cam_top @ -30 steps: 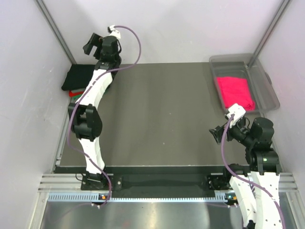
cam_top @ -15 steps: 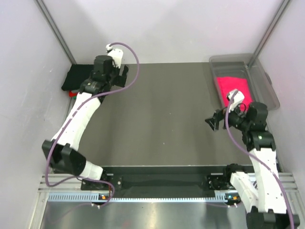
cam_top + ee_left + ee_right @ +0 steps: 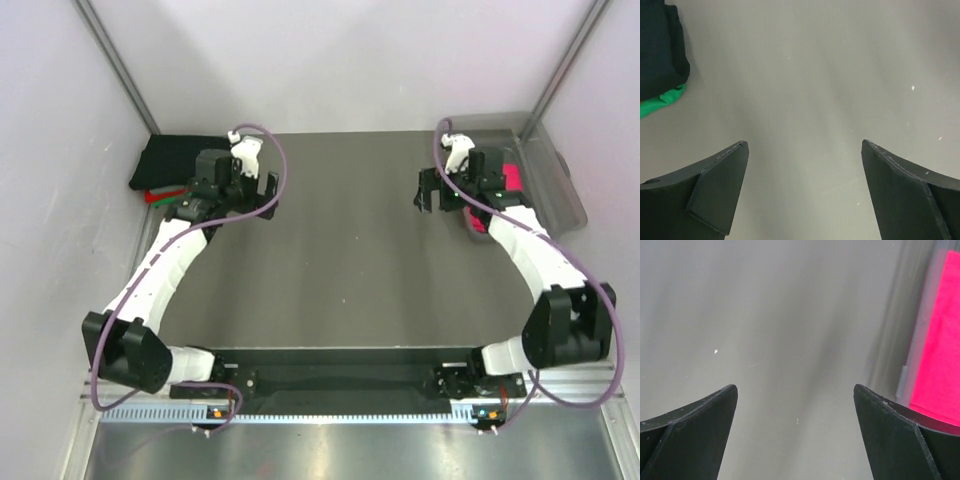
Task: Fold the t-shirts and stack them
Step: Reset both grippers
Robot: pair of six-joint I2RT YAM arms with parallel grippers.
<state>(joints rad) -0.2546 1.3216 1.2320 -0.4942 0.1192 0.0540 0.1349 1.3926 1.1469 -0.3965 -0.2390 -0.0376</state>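
Observation:
A folded black t-shirt tops a stack at the back left corner, with red and green edges showing beneath it. The left wrist view catches the black tee and a green edge at its upper left. My left gripper hangs open and empty over bare table just right of the stack. A hot-pink t-shirt lies in the clear bin, partly hidden by my right arm. My right gripper is open and empty, just left of the bin. The pink tee fills the right wrist view's right edge.
The clear plastic bin sits at the back right corner, its wall close to my right fingers. White walls enclose the dark grey table at the back and sides. An aluminium rail runs along the near edge.
The left arm swung from above the stack down over the table right of it. The right arm reached further back, beside the bin. Both grippers stayed open.

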